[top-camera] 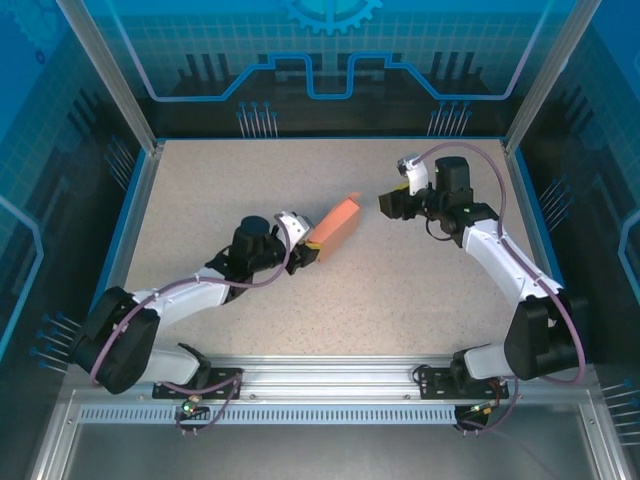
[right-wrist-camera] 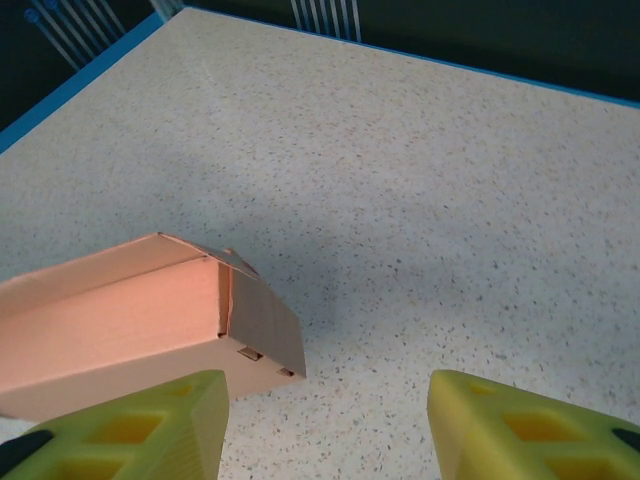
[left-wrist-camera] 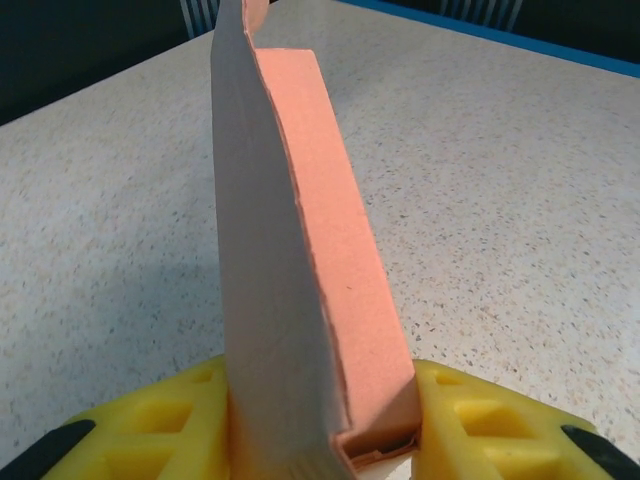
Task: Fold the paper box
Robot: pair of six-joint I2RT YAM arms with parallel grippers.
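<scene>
Yellow left fingers (left-wrist-camera: 150, 430) clamp paper box (left-wrist-camera: 330, 250); speckled table (top-camera: 400, 270), blue walls (top-camera: 330, 60).

The paper box (top-camera: 337, 225) is salmon-orange thin card, already folded into a long, slim rectangular shape. One end of it sits clamped between the yellow pads of the left gripper (top-camera: 316, 248), and from there the box reaches away from this gripper, toward the back right. In the left wrist view it stands on edge, with a narrow orange face beside a broad grey-brown face. The end far from the gripper is covered by a grey-brown flap, with small tabs showing at its lower edge.
</scene>
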